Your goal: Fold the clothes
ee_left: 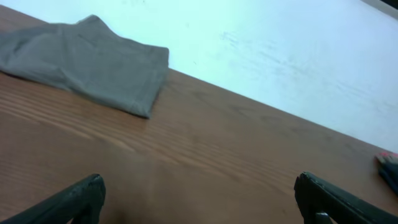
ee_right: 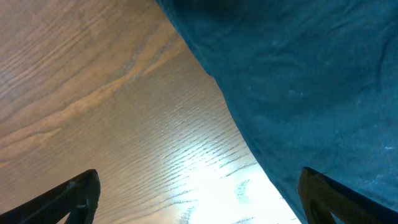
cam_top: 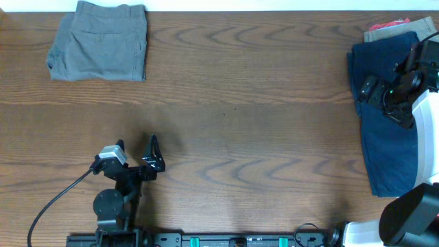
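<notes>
Table (cam_top: 240, 137): wood grain, the largest thing in view.

Navy blue shorts (cam_top: 387, 137): spread flat along the right edge, with the right arm over their far part.

Grey shorts (cam_top: 99, 41): a folded packet at the far left corner, well apart from everything else. Judged finished.

Step in hand (judgement): the right gripper (ee_right: 199, 186) is taking hold of the navy pair to bring it to the middle.
- Its fingers stand wide apart with nothing between them. The cloth edge runs just ahead and to one side.
- To do this well, come down where cloth meets wood and pinch the full edge rather than a loose top layer.
- Drag the pair to the middle of the table before any fold, so both arms can reach it.

Left gripper (ee_left: 199, 196): also spread and empty, low near its base, facing the grey pair. It would do best to cross over and pin the opposite corner.

Hard to make out:
- Red-orange and tan cloth (cam_top: 387, 26) shows only as a sliver beyond the navy pair, so the garment count is unknown.
- The navy pair's right side is hidden by the white arm cover (cam_top: 429, 116) and cut off by the frame.
- Waistband end versus leg end: cannot tell.
- Height of the right fingertips above the cloth: cannot tell.
</notes>
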Robot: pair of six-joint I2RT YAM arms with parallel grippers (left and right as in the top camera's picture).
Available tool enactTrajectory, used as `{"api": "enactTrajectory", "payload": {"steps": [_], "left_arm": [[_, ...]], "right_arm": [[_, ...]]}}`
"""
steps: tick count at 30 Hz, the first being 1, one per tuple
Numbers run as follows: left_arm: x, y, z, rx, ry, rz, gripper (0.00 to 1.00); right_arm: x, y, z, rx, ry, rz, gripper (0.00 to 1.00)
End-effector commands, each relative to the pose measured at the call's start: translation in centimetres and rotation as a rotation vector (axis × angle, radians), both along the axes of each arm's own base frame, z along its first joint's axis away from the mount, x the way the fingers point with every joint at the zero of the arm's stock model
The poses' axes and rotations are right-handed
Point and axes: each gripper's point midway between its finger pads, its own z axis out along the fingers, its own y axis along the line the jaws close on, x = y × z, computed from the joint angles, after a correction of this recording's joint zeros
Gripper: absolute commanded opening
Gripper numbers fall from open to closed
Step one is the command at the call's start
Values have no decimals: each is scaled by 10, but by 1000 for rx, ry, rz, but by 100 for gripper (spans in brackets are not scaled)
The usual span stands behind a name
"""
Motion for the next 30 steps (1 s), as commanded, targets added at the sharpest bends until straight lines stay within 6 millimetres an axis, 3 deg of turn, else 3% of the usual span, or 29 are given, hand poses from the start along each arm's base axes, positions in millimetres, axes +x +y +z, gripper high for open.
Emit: {"api": "enactTrajectory", "payload": {"steps": [1, 11, 30], "left_arm": [[0, 7, -4, 26, -16, 39, 98], [-2, 22, -19, 40, 47, 123, 98], [-2, 22, -19, 39, 49, 122, 98]], "right_arm": [[0, -3, 1, -11, -1, 5, 99], [0, -3, 1, -11, -1, 5, 99], [0, -3, 1, -11, -1, 5, 99]]}}
